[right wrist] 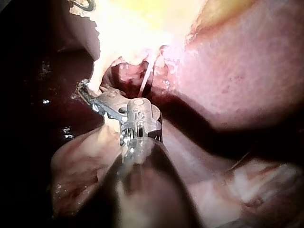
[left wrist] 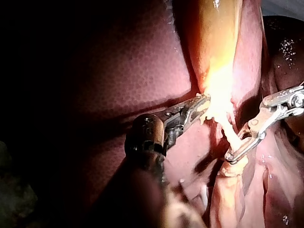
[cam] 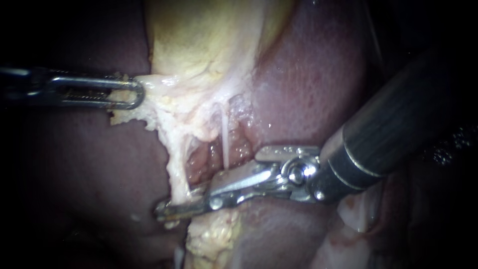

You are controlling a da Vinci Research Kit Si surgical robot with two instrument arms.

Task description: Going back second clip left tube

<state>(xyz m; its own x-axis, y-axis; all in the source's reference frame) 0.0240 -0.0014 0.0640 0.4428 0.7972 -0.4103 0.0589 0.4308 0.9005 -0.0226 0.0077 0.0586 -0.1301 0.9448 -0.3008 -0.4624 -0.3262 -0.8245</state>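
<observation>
Steel right instrument (cam: pixel 174 208): jaws slightly parted, straddling the left tube (cam: pixel 177 167) near its lower end.
Pale left tube: runs down from the pale tissue (cam: pixel 172 102), passing between those jaws.
Slotted left instrument (cam: pixel 135 92): jaws clamped on pale tissue under the gallbladder (cam: pixel 199 35).
Dark liver (cam: pixel 308 74): all around.

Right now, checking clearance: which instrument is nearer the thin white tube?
Right. The right instrument lies across the lower end of the thin white tube; the left instrument grips fatty tissue well off to its side.
</observation>
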